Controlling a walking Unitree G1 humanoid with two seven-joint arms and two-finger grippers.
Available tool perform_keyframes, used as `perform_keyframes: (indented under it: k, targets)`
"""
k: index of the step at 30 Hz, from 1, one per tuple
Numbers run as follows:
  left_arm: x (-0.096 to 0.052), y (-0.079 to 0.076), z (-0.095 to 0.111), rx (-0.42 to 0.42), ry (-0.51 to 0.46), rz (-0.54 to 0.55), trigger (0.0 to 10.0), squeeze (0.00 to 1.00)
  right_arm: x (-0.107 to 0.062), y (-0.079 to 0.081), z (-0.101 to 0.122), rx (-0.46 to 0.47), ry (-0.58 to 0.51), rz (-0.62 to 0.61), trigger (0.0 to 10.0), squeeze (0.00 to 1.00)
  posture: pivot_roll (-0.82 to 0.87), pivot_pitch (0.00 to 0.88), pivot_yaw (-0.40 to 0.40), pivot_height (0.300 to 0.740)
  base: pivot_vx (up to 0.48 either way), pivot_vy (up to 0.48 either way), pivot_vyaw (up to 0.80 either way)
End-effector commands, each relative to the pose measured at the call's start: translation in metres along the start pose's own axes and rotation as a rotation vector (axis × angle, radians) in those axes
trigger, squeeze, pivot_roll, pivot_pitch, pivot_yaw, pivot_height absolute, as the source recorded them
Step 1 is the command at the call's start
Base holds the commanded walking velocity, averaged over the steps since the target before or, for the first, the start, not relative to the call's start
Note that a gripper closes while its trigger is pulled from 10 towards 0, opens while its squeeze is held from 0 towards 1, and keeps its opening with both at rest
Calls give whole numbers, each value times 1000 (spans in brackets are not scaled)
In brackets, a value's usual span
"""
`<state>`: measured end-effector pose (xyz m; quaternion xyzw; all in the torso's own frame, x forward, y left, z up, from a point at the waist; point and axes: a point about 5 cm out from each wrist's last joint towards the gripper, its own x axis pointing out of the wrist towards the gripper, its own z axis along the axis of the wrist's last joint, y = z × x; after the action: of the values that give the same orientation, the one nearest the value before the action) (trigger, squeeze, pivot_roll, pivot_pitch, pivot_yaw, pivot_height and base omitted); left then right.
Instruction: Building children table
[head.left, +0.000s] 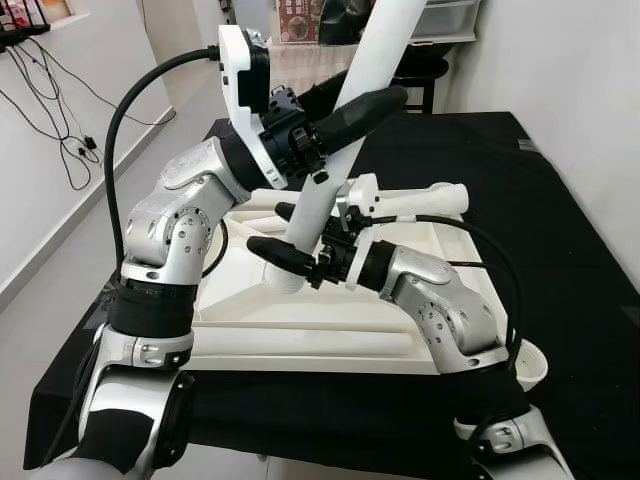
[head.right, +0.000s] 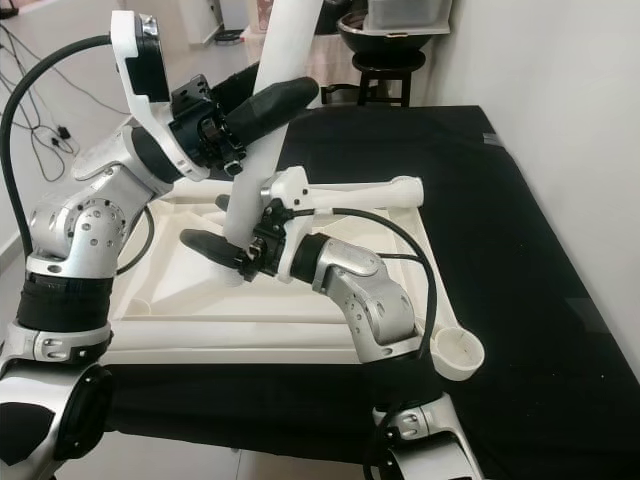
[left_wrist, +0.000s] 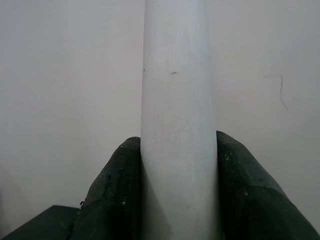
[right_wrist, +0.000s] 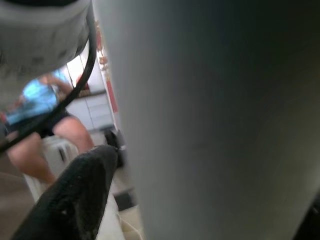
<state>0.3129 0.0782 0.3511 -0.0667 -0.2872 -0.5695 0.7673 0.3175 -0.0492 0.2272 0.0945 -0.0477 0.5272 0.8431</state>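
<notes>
White table leg (head.left: 372, 75) is held tilted above the upturned white tabletop (head.left: 300, 335), its lower end in the air over the tabletop's middle. It is clamped high up by the left gripper (head.left: 340, 110) and low down by the right gripper (head.left: 283, 235). Another leg (head.left: 420, 202) lies across the tabletop, which rests on the black worktop (head.left: 570, 250). A white leg socket is seen at the tabletop's edge.

Black mat (head.left: 560, 230) right of tabletop (head.left: 300, 345) open; leg socket at near corner.
</notes>
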Motion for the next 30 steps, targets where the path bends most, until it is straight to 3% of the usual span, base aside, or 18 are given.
perform_keyframes:
  k: [1, 2, 4, 8, 11, 18, 19, 20, 30]
  targets:
    - [14, -16, -2, -29, -34, -98, 0, 0, 12, 6, -2, 29, 11, 29, 10000, 1000, 2, 22, 39, 740, 0, 0, 0]
    - [14, -17, -2, -35, -40, -95, 0, 0, 12, 6, 0, 28, -13, 32, 10000, 1000, 5, 24, 41, 740, 0, 0, 0]
    - [14, -17, -3, -52, -59, -84, 0, 0, 12, 8, 1, 9, -24, 56, 10000, 0, 5, 24, 41, 740, 0, 0, 0]
    - [13, -17, -1, -95, -101, -62, 0, 0, 11, 12, -1, -36, 3, 91, 10000, 0, 12, 25, 42, 740, 0, 0, 0]
    - [12, -20, 1, -147, -156, -49, 0, 0, 12, 3, -4, -127, 48, 38, 10000, 0, 13, 25, 41, 740, 0, 0, 0]
    - [10, -21, 3, -182, -200, -25, 0, 0, 13, -6, 3, -182, 37, 1, 10000, 0, 24, 28, 39, 740, 0, 0, 0]
    - [10, -21, 2, -185, -202, -23, 0, 0, 13, -6, 4, -182, 26, 4, 5725, 0, 26, 29, 40, 740, 0, 0, 0]
    - [10, -22, 1, -190, -201, -24, 0, 0, 14, -6, 6, -184, 14, 12, 0, 0, 27, 29, 39, 740, 0, 0, 0]
    - [9, -27, -3, -217, -194, -35, 0, 0, 12, -5, 14, -182, -35, 42, 0, 0, 18, 25, 43, 740, 0, 0, 0]
